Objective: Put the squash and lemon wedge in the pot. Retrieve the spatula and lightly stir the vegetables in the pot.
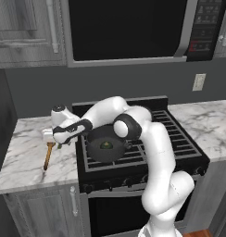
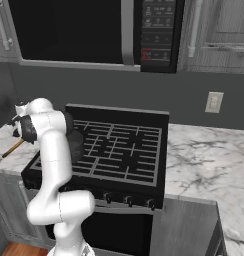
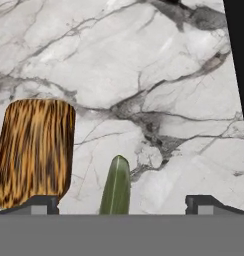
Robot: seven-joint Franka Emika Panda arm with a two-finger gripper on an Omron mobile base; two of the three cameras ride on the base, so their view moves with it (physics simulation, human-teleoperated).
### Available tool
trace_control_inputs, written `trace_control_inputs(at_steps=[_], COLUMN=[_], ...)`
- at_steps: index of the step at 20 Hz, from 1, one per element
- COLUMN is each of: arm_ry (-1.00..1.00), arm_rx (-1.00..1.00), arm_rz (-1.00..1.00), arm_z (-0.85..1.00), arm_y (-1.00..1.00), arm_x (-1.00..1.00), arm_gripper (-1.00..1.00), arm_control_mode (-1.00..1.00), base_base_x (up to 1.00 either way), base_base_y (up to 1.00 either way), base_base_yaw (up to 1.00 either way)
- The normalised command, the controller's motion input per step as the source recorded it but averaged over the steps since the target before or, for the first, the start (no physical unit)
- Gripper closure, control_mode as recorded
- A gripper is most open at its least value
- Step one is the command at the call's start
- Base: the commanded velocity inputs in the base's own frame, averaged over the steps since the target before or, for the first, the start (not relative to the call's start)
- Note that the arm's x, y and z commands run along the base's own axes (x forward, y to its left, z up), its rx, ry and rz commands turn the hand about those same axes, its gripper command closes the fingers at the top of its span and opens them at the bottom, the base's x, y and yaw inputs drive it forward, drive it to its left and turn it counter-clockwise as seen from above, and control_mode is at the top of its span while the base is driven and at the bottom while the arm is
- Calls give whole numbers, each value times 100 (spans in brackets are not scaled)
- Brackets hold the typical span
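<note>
The dark grey pot (image 1: 107, 144) stands on the stove's front left burner, and the round dark green squash (image 1: 105, 145) lies inside it. On the marble counter left of the stove lies the wooden spatula (image 1: 48, 155), its flat head (image 3: 36, 150) toward the back wall. The slim green lemon wedge (image 3: 115, 187) lies on the marble just beside that head. My gripper (image 3: 125, 202) hangs low over the wedge, open, one fingertip (image 3: 41, 202) by the spatula head and the other well off on the far side. From the left base the gripper (image 1: 58, 142) sits at the counter's stove-side edge.
The black stove edge (image 3: 239, 60) runs well off to one side of the wedge. Grates (image 2: 119, 145) cover the cooktop, a microwave (image 1: 128, 28) hangs above, and marble counter (image 2: 204, 150) continues to the right. My own arm hides most of the pot (image 2: 75, 143) from the right base.
</note>
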Motion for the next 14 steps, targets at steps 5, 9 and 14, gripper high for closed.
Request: trace_control_inputs(at_steps=[5,9,14], arm_ry=[3,7,8], arm_rx=[0,0,0], arm_rz=[-3,-6,-9], arm_z=[-18,-29,-35], arm_y=[1,0,0], arm_x=[7,0,-8], arm_gripper=[100,100,100], arm_control_mode=[-100,-100,-100], base_base_x=[0,0,0], base_base_y=[0,0,0], base_base_yaw=[0,0,0])
